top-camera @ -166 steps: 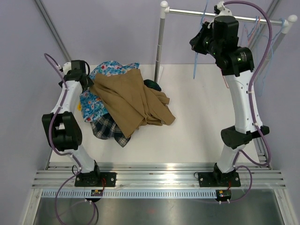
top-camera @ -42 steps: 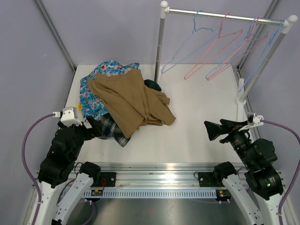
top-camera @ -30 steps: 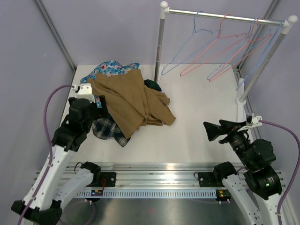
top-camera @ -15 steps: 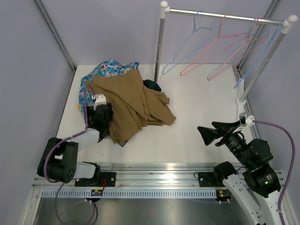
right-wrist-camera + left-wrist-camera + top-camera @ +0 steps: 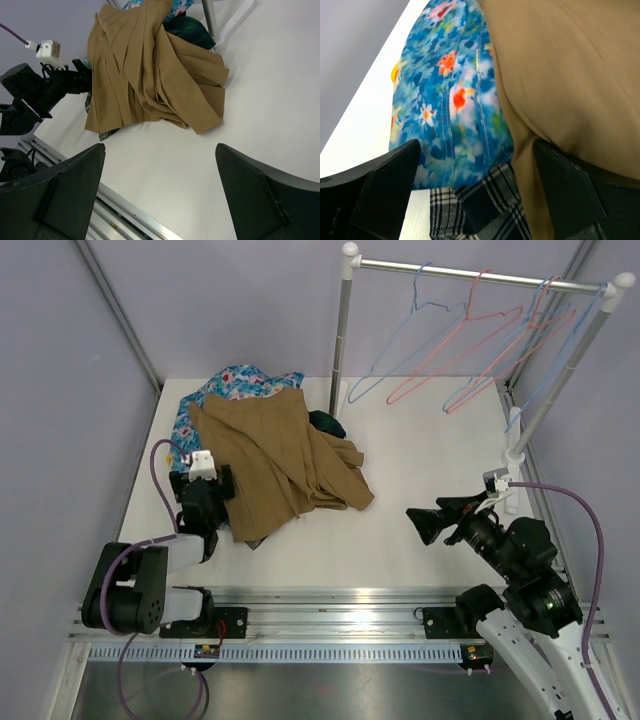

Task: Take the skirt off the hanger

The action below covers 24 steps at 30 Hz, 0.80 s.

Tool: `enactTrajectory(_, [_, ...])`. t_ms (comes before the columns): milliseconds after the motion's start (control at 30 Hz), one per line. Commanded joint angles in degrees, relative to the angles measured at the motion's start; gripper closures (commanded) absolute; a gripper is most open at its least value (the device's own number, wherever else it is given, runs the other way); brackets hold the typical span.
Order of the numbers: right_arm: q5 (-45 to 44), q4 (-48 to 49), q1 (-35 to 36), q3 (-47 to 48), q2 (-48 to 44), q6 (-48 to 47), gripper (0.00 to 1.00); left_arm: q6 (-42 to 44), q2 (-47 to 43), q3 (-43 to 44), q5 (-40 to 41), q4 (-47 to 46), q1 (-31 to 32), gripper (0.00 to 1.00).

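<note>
The tan pleated skirt [image 5: 280,455] lies spread over a pile of clothes on the table, also seen in the right wrist view [image 5: 150,75]. No wire shows in it. A light-blue hanger [image 5: 415,298] hangs bare on the rail among others. My left gripper [image 5: 203,485] sits low at the pile's left front edge, open. Between its jaws [image 5: 475,200] are the blue floral garment [image 5: 450,100], the tartan garment [image 5: 480,212] and the skirt's edge [image 5: 570,75]. My right gripper [image 5: 422,524] hovers open over bare table right of the pile, with nothing between its fingers [image 5: 65,185].
The clothes rack [image 5: 480,275] stands at the back right with pink and blue wire hangers, its post [image 5: 340,350] just behind the pile. A dark green garment [image 5: 192,30] lies by the rack's foot. The metal rail [image 5: 330,615] runs along the near edge.
The left arm has dropped from a raised pose down to the pile's left front edge. The right gripper has come down and away from the rack. The hangers sway slightly.
</note>
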<state>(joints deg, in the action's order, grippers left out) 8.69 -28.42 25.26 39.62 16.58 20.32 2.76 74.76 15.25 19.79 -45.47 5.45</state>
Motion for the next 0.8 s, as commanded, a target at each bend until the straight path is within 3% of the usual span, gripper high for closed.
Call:
enactTrajectory(0, [3.53, 3.9, 0.5, -0.24, 2.05, -1.94, 0.01, 1.71, -1.9, -2.5, -1.78, -12.18, 1.4, 0.01])
enactTrajectory(133, [3.0, 4.08, 0.5, -0.42, 3.28, -2.65, 0.01, 3.82, -3.3, -6.36, 0.59, -17.71, 4.03, 0.01])
enactTrajectory(233, [2.65, 4.08, 0.5, -0.59, 3.72, -3.09, 0.01, 6.54, -3.83, -13.64, -2.46, -28.67, 5.79, 0.01])
enactTrajectory(267, [2.91, 4.17, 0.58, -0.59, 3.81, -3.18, 0.0, 7.6, -2.7, -15.06, -2.74, -37.15, 6.67, 0.01])
enactTrajectory(367, [2.65, 6.0, 0.5, -1.9, 2.68, -2.74, 0.0, 12.79, 3.86, -19.9, 2.95, -50.09, 12.56, 0.01])
enactTrajectory(400, [2.48, 6.45, 0.5, -2.26, 2.32, -2.56, 0.0, 12.62, 4.16, -18.95, 6.02, -49.98, 13.26, 0.01])
enactTrajectory(700, [-0.33, 5.57, 0.58, -2.79, 4.51, -1.68, 0.01, 11.82, 4.87, -18.59, 8.24, -49.98, 13.44, 0.01])
enactTrajectory(767, [-1.3, 6.01, 0.58, -2.96, 6.0, -1.77, 0.01, 8.69, 5.91, -17.45, 9.21, -50.06, 10.57, 0.01])
